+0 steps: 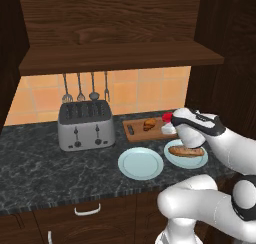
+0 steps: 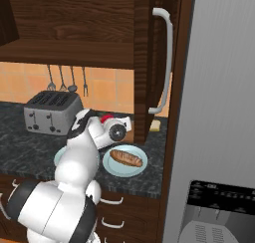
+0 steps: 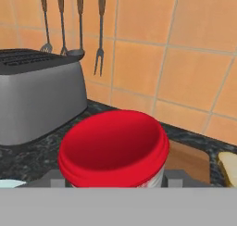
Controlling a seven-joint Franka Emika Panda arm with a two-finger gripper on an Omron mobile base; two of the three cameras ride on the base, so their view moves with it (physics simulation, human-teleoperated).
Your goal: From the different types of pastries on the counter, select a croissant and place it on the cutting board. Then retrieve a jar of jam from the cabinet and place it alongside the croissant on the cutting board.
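The robot's two dark fingers [image 3: 113,181] were pinching the small squat jam jar with the red lid [image 3: 113,148], one on either side of its whitish body. In the left base view, the jar [image 1: 167,118] sat in the hand above the right end of the rectangular light-brown wooden cutting board [image 1: 134,132]; whether it touched the board could not be told. That board lay toward the back edge of the dark speckled stone desk [image 1: 45,163], right of the silver four-slot toaster [image 1: 84,124]. The small golden-brown croissant [image 1: 149,124] rested near the board's middle. Nearer the front edge stood two round light-blue plates: the left one [image 1: 140,163] bare, the right one [image 1: 199,160] carrying the long brown baguette-like loaf [image 1: 186,151]. The dark brown wooden wall cabinet [image 1: 115,43] hung above.
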